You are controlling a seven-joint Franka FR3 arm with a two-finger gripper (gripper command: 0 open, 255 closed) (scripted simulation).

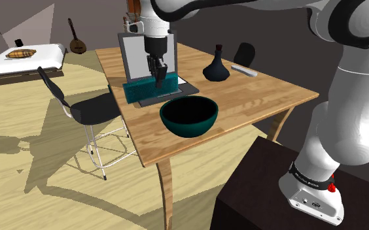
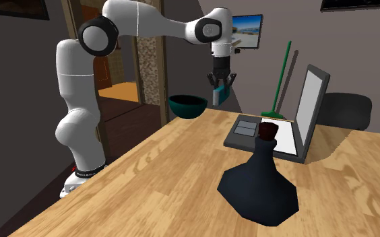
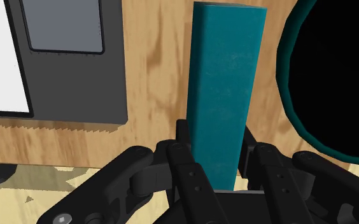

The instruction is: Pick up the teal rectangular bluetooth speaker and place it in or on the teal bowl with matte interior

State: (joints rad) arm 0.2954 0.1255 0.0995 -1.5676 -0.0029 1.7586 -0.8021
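Gripper [image 2: 221, 82] is clamped on the teal speaker [image 3: 226, 76], 2 fingers pressed to its long flat faces, the block hanging over the table [image 1: 262, 98] between laptop [image 3: 76, 83] and teal bowl [image 1: 190, 125]. It reads as a stiff, smooth, fairly light box, so a mid-length squeeze suits it, though slick sides could slip. Wrist view shows the clamp and the bowl's rim just beside, while the second exterior view shows the speaker seemingly clear of the tabletop.

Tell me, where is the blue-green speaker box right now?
In the shoulder view the speaker is clasped in the gripper over the wooden table, between the open laptop behind it and the teal bowl to its lower right.
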